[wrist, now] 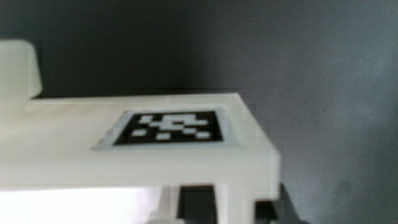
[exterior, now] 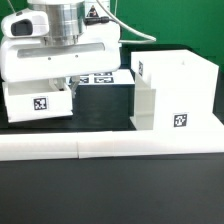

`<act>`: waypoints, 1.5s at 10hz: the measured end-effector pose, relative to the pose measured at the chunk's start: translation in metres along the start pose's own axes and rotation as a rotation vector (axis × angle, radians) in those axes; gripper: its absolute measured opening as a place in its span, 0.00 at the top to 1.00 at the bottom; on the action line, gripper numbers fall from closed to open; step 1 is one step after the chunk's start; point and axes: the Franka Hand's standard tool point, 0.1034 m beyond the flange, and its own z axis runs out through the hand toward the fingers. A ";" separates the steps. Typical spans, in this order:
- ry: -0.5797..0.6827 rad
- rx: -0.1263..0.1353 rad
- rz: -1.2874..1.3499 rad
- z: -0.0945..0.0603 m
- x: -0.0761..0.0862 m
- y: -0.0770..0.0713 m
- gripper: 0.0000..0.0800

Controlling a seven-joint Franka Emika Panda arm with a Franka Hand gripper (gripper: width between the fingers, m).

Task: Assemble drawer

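1. In the exterior view you have the gripper (exterior: 62, 60) low over the table at that view's left. Its broad white body leaves its fingers showing below it.
2. Directly beneath it sits a small tray (exterior: 35, 103) of the drawer, white, with a black-and-white tag on the side facing the camera. The gripper body overlaps the tray's upper edge.
3. The large casing (exterior: 175, 85) stands upright at the exterior view's right, open at the top, with a tag low on its front face. It is apart from the small tray, with a dark stretch between them.
4. Behind that stretch, the marker board (exterior: 97, 77) shows a few tags just under the gripper.
5. A long low white bar (exterior: 110, 150) runs across the front, nearer the camera than both drawer parts.
6. Your wrist view is close and blurred. It shows a white tagged panel (wrist: 173, 128) against the dark table, and it belongs to the small tray.
7. Both views show the fingers on either side of the small tray's wall, gripping it.
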 end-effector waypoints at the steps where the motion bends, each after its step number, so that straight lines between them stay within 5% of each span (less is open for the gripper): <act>1: 0.008 -0.003 0.010 -0.001 0.003 -0.002 0.95; 5: -0.001 -0.010 -0.266 0.001 0.000 0.001 0.95; 10: -0.024 -0.027 -0.713 0.004 0.012 -0.014 0.95; 15: -0.046 -0.034 -1.010 0.005 0.008 -0.007 0.95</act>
